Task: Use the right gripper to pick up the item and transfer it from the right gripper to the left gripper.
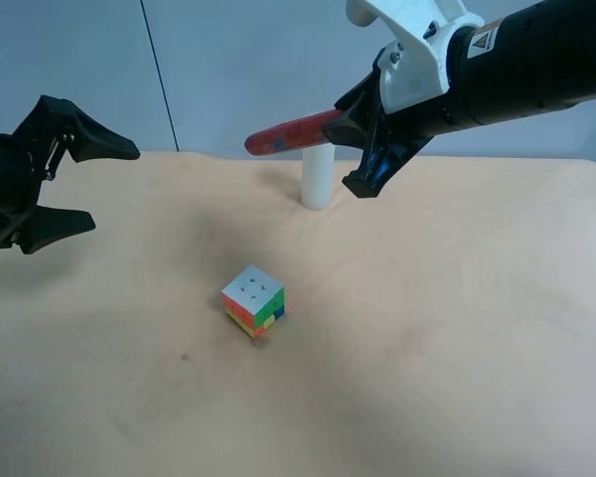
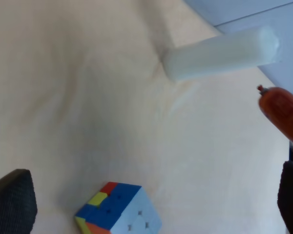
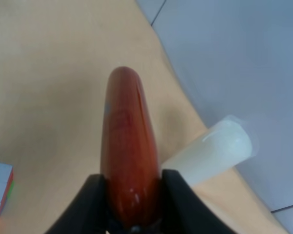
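Glossy, smooth red item [image 3: 129, 146] — matt creased cloth on tbl [image 1: 427, 348], matt white cyl [image 1: 317, 184]

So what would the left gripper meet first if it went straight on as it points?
Probably the table top; the open left gripper slants down toward it.

Exterior high: mounted above the table [image 1: 457, 397], facing down and across toward the far wall [image 1: 258, 60]; far enough back to take in left gripper [image 1: 112, 187], right gripper [image 1: 346, 149], cube [image 1: 253, 300] and cylinder [image 1: 317, 179]. Right wrist: just behind the jaws, looking out along the item [image 3: 127, 146], very near. Left wrist: farther off, looking down on the table between the fingers [image 2: 12, 204]. Shared by all three: cube, cylinder, item.
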You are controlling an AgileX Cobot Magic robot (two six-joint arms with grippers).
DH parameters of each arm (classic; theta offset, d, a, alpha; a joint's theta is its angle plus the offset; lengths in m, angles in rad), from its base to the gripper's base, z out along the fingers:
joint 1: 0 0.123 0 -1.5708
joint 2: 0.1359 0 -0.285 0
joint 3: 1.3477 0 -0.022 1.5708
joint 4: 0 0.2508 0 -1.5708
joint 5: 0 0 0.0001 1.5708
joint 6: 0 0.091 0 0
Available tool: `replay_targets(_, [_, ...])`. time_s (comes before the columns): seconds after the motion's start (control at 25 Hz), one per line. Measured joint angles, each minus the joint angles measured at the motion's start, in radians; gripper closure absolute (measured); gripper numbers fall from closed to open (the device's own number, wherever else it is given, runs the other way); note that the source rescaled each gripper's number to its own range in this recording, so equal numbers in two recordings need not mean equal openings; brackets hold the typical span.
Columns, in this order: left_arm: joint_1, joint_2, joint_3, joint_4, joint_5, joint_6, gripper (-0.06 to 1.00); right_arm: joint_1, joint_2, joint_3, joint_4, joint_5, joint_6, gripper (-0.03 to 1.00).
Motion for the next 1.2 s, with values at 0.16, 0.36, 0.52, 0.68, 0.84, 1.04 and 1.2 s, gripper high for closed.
replay_targets(0.16, [0.000,0.087,0.000,-0.177,0.060,0.160,-0.06,0.000,0.000,0.000,0.000,0.000,0.000,0.96])
replay_targets(0.36, [0.000,0.144,-0.021,-0.247,0.136,0.253,-0.06,0.000,0.000,0.000,0.000,0.000,0.000,0.96])
replay_targets(0.52, [0.000,0.148,-0.031,-0.256,0.169,0.261,-0.06,0.000,0.000,0.000,0.000,0.000,0.000,0.96])
replay_targets(0.68, [0.000,0.148,-0.034,-0.256,0.238,0.271,-0.06,0.000,0.000,0.000,0.000,0.000,0.000,0.96])
replay_targets(0.84, [-0.031,0.148,-0.041,-0.256,0.299,0.282,-0.06,0.000,0.000,0.000,0.000,0.000,0.000,0.96])
replay_targets(1.04, [-0.112,0.153,-0.097,-0.258,0.312,0.285,-0.06,0.000,0.000,0.000,0.000,0.000,0.000,0.96])
replay_targets(1.2, [-0.171,0.156,-0.129,-0.258,0.238,0.288,-0.06,0.000,0.000,0.000,0.000,0.000,0.000,0.96])
